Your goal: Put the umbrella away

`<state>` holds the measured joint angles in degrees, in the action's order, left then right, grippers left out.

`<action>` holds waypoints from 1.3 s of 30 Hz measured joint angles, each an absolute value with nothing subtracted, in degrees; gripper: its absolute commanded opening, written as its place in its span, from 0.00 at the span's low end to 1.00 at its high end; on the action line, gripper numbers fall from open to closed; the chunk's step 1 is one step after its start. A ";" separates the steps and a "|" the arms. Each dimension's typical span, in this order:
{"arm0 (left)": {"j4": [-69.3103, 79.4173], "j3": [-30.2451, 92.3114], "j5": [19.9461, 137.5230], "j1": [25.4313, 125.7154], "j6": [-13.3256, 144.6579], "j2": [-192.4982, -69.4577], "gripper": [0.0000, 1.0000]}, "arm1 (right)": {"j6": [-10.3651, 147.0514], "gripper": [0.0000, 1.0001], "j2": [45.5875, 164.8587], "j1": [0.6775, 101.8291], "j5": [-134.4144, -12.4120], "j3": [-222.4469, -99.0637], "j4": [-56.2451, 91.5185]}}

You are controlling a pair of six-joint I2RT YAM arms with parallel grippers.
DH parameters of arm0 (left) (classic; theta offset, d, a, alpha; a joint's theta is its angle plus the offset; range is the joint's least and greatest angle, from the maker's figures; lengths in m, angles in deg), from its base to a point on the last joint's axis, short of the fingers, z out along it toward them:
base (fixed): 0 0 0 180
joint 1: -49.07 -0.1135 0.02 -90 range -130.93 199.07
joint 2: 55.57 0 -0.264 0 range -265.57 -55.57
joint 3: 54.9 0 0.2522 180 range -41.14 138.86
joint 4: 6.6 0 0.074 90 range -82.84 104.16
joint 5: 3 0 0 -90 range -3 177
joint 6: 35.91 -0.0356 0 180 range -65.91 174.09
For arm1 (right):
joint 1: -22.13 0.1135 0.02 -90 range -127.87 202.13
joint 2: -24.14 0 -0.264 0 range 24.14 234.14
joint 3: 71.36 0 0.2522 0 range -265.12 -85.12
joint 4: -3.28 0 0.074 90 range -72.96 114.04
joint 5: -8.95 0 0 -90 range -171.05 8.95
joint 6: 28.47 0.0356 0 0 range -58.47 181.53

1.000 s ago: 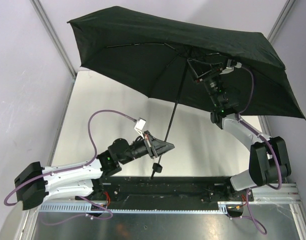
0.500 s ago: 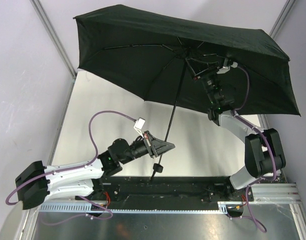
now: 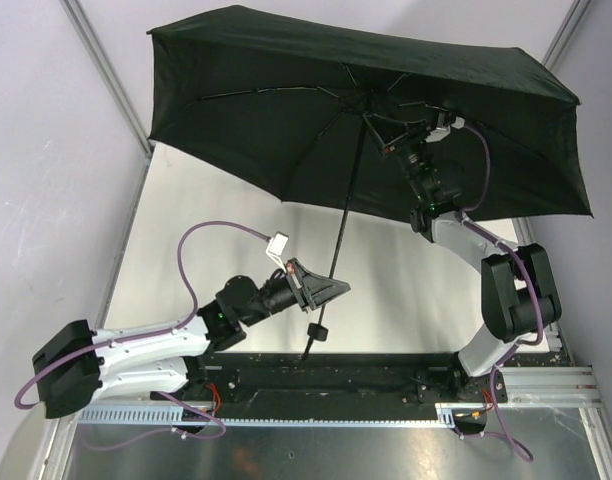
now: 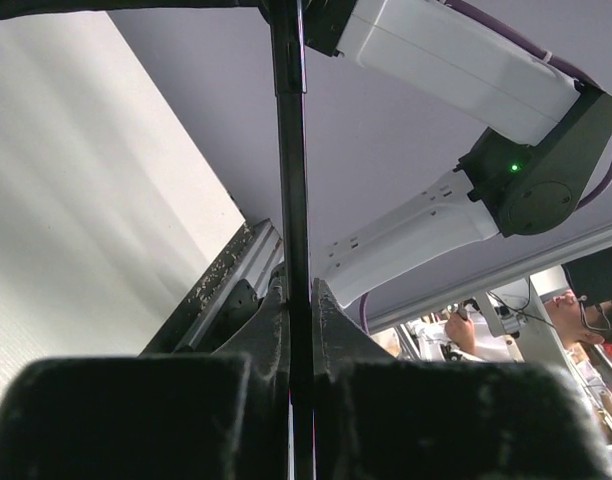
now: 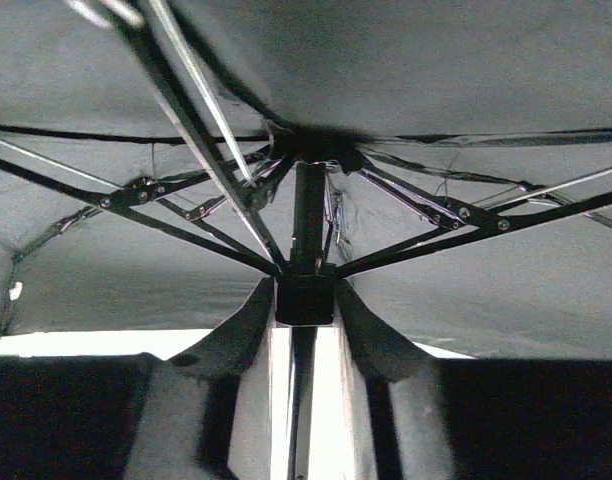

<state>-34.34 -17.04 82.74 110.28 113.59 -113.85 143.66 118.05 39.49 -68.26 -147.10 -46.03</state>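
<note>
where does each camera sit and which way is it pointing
top external: above and behind the robot, looking down at the table; left arm, right arm and the open umbrella show.
left wrist: looks up the shaft; the left claw clamps it.
right wrist: looks up under the canopy; the right claw flanks the runner.
shared: left wrist and top both show the right arm.

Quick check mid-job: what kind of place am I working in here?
Probably a lab robot cell: plain walls with metal corner posts, a bare white tabletop, and a mounting rail along its near edge.
</note>
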 measured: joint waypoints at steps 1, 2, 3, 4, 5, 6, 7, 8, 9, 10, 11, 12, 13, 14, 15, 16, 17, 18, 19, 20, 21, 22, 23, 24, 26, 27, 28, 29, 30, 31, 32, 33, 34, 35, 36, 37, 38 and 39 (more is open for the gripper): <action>-34.43 -17.04 82.83 110.24 113.64 -113.96 0.00 | 144.05 0.06 118.40 39.45 -67.93 -147.47 -45.92; -34.56 -17.04 82.88 110.20 113.66 -114.05 0.00 | 144.44 0.03 118.86 39.40 -67.47 -147.88 -45.83; -34.75 -17.04 83.14 110.13 113.74 -114.09 0.00 | 144.60 0.01 119.27 39.36 -66.99 -148.25 -45.83; -35.26 -17.04 83.84 110.02 113.90 -114.16 0.00 | 144.68 0.01 119.56 39.25 -65.18 -148.45 -45.83; -35.56 -17.04 84.06 109.80 114.16 -114.14 0.00 | 144.77 0.00 119.97 39.27 -64.54 -148.82 -45.74; -35.63 -17.04 84.12 109.78 114.31 -114.16 0.00 | 144.92 0.00 120.30 39.08 -63.56 -149.19 -45.66; -35.58 -17.04 84.17 109.74 114.53 -114.16 0.00 | 145.05 0.00 120.52 38.75 -62.46 -149.52 -45.57; -35.58 -17.04 84.06 109.67 114.66 -114.16 0.00 | 145.05 0.00 120.59 38.46 -61.48 -149.72 -45.52; -35.56 -17.04 83.62 109.50 114.79 -114.16 0.00 | 144.92 0.00 120.56 38.11 -60.08 -149.87 -45.44; -35.52 -17.04 83.07 109.08 115.08 -114.16 0.00 | 144.42 0.00 120.41 37.81 -59.06 -149.89 -45.37; -35.45 -17.04 82.02 108.25 115.32 -114.16 0.00 | 143.87 0.00 120.13 37.57 -58.12 -149.85 -44.87; -35.30 -17.04 80.73 107.14 115.60 -114.16 0.00 | 143.07 0.00 119.62 37.42 -57.46 -149.65 -44.06; -35.15 -17.04 79.62 106.18 115.69 -114.16 0.00 | 142.32 0.00 118.99 37.37 -56.98 -149.24 -43.38; -35.04 -17.04 77.70 104.78 115.91 -114.25 0.00 | 141.34 0.00 117.88 37.55 -56.43 -148.30 -42.70; -35.02 -17.04 75.58 103.53 116.19 -114.49 0.00 | 140.22 0.00 116.35 37.59 -56.30 -146.92 -41.90; -34.99 -17.04 73.83 102.50 116.32 -114.75 0.00 | 139.09 0.00 114.86 37.77 -56.41 -145.46 -41.26; -34.97 -17.04 71.58 101.32 116.61 -115.12 0.00 | 137.58 0.00 112.70 38.29 -56.78 -143.18 -40.41; -34.91 -17.04 69.30 100.27 116.65 -115.49 0.00 | 136.03 0.00 109.99 39.43 -58.14 -140.21 -39.38; -34.43 -17.04 66.79 99.62 116.65 -115.82 0.00 | 134.65 0.00 108.06 40.32 -59.86 -138.27 -38.55; -33.66 -17.04 64.19 99.31 116.65 -116.19 0.00 | 132.95 0.00 105.59 41.57 -62.33 -135.93 -37.28; -33.00 -17.04 61.76 99.18 116.59 -116.69 0.00 | 131.26 0.00 103.30 42.81 -64.50 -133.98 -36.04; -32.50 -17.04 60.01 99.05 116.50 -117.07 0.00 | 129.69 0.00 101.07 44.13 -66.36 -132.36 -34.71; -32.07 -17.04 58.05 98.94 116.06 -117.48 0.00 | 128.22 0.00 99.30 45.22 -67.82 -131.47 -33.59; -32.15 -17.02 56.65 98.79 115.56 -117.85 0.00 | 127.20 0.00 98.14 45.79 -68.63 -131.25 -32.76; -32.57 -16.51 55.12 98.37 115.06 -118.55 0.02 | 126.15 0.00 97.09 45.85 -69.13 -131.29 -32.17; -32.72 -16.10 54.72 98.26 115.06 -119.01 0.07 | 126.02 0.00 96.98 45.52 -69.31 -131.40 -32.13; -33.09 -15.57 54.46 98.15 115.12 -119.65 0.15 | 125.97 0.00 97.00 45.33 -69.28 -131.51 -32.04; -33.49 -15.25 54.37 98.07 115.21 -120.24 0.25 | 125.93 0.00 97.24 45.22 -69.24 -131.69 -31.99; -34.10 -15.09 54.53 97.98 115.52 -120.76 0.37 | 126.00 0.00 97.66 44.85 -68.96 -131.97 -32.04; -34.36 -15.07 55.12 97.91 115.62 -120.98 0.45 | 126.17 0.00 98.18 44.82 -67.80 -132.32 -32.10; -34.95 -15.07 57.02 97.78 116.32 -121.18 0.52 | 126.24 0.00 98.73 45.04 -65.83 -132.52 -32.06; -35.54 -15.07 58.72 97.59 116.72 -121.18 0.56 | 126.32 0.00 99.32 45.68 -64.04 -132.69 -32.04; -35.93 -15.09 59.95 97.63 116.80 -121.18 0.58 | 126.39 0.00 99.84 46.07 -62.84 -132.85 -32.02; -36.63 -15.16 61.50 97.96 117.18 -121.18 0.58 | 126.45 0.00 100.54 46.42 -61.39 -133.00 -32.04; -37.14 -15.31 62.48 98.39 117.15 -121.18 0.57 | 126.52 0.00 101.02 46.73 -60.41 -133.17 -32.04; -37.81 -15.71 63.27 99.20 117.11 -121.15 0.56 | 126.65 0.00 101.59 46.84 -59.30 -133.48 -32.02; -38.21 -16.16 63.95 99.81 117.13 -121.13 0.55 | 126.85 0.00 102.05 46.79 -58.49 -133.79 -32.04; -38.53 -17.02 64.56 100.73 117.13 -121.15 0.55 | 126.98 0.00 102.36 46.60 -57.81 -134.11 -32.02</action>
<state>-38.53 -17.02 64.56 100.73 117.13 -121.15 126.98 102.36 46.60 -57.81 -134.11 -32.02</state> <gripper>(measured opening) 0.563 0.175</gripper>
